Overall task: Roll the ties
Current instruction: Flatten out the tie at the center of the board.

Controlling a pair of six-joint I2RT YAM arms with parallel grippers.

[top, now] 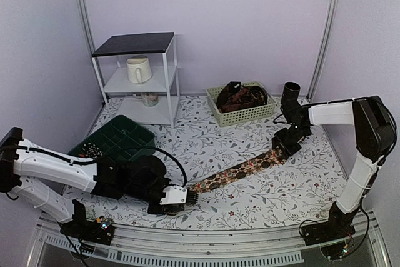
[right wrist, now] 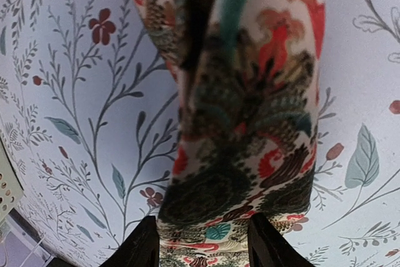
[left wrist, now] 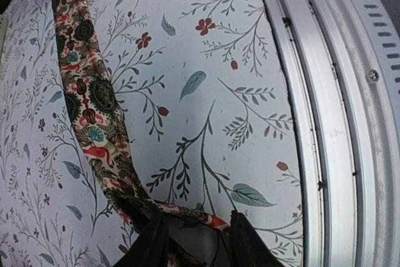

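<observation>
Left hand [left wrist: 194, 242] astride narrow end of tie [top: 240, 170], grip unclear; right hand [right wrist: 203, 242] parted over wide end.

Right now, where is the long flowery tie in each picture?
Top view: the tie lies slanted across the picture's middle, lower left to upper right.
Left wrist view: the tie runs from top left down to the bottom edge.
Right wrist view: the tie fills the middle, very close.
Shared landmark: the leafy tablecloth under it.
</observation>
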